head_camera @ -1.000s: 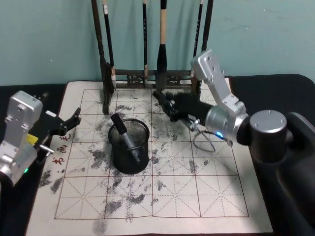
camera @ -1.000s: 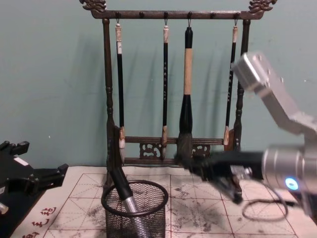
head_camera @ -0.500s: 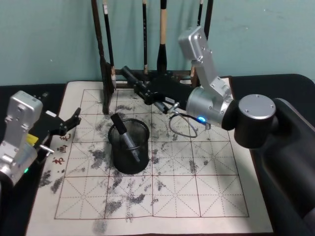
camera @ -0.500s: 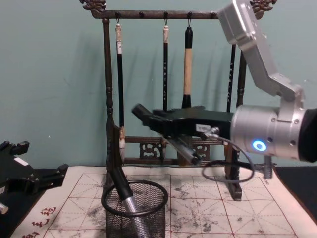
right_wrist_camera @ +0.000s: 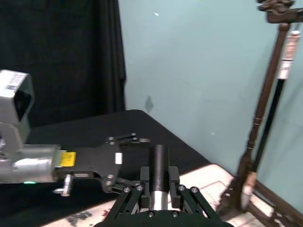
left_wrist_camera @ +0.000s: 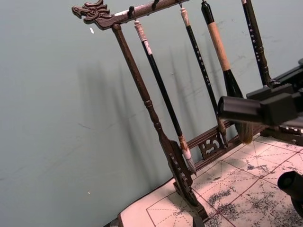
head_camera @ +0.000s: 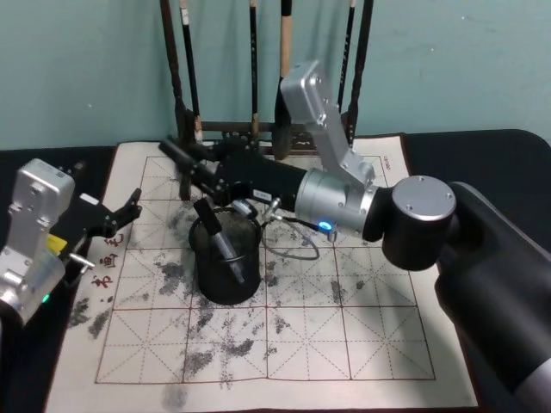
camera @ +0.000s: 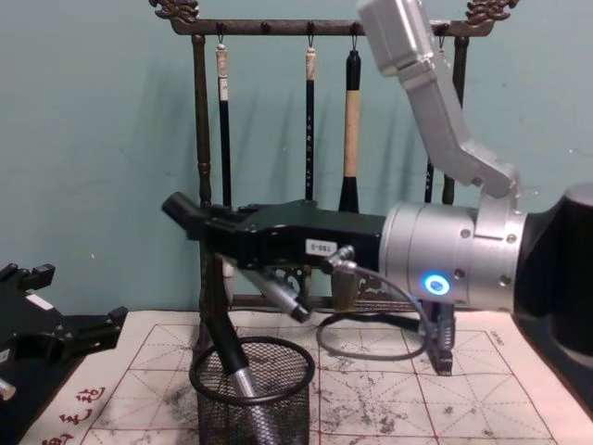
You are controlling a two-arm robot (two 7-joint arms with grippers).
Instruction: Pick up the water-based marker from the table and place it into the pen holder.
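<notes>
My right gripper reaches leftward over the mat, shut on a water-based marker with a black cap and a silvery lower end. The marker lies slanted in the gripper, just above and behind the pen holder, a black wire-mesh cup on the red-grid mat. In the right wrist view the marker stands clamped between the fingers. Another dark marker leans inside the pen holder. My left gripper hangs open at the mat's left edge, apart from everything.
A tall dark wooden brush rack with several hanging brushes stands behind the pen holder at the mat's far edge. A cable loop hangs under the right wrist. The mat's near half is bare and ink-stained.
My right gripper has swung left with the marker, from in front of the rack's foot to just above and behind the pen holder. The left arm has not moved.
</notes>
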